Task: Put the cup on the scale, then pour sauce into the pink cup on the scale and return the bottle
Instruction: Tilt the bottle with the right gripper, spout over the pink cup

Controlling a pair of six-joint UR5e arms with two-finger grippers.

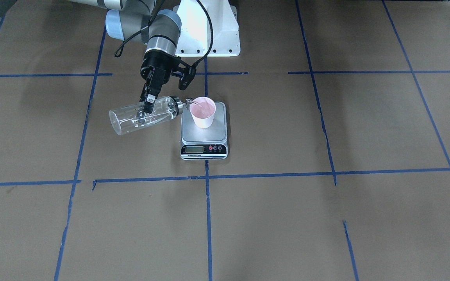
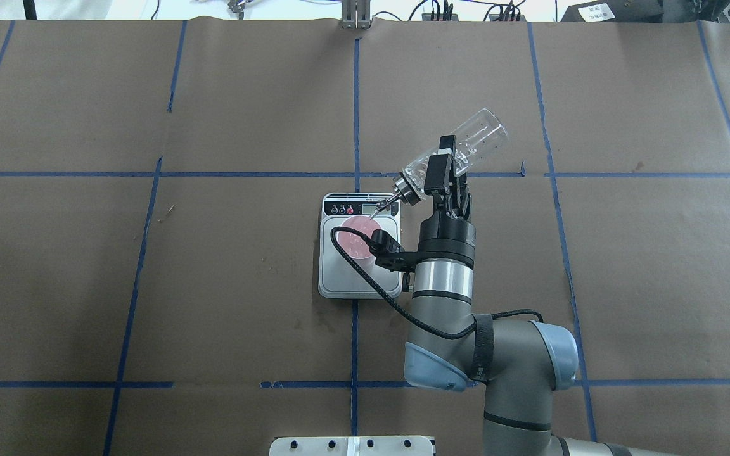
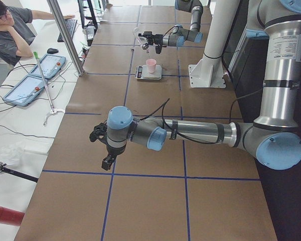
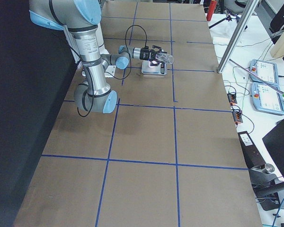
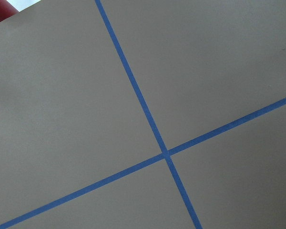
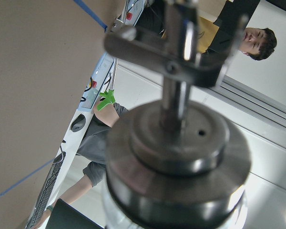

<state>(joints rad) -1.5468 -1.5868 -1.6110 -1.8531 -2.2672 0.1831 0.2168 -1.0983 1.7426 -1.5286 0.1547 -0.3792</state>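
Overhead exterior gives me the brown worktop (image 2: 213, 285) with the scale (image 2: 347, 278) standing on it. My left tool (image 3: 107, 161) hangs well apart from the scale, above the worktop; I cannot tell how its jaws stand. The right tool (image 1: 149, 107) is clamped across the bottle (image 1: 131, 119), which lies nearly on its side just beside the scale, cap end toward it. The cup (image 1: 204, 113) stands upright on the scale's platform, and the spout (image 1: 189, 102) reaches the cup's rim.

Illegibly small readout on the scale (image 1: 194, 133); bottle (image 6: 177, 160) cap blurred, cut off below.
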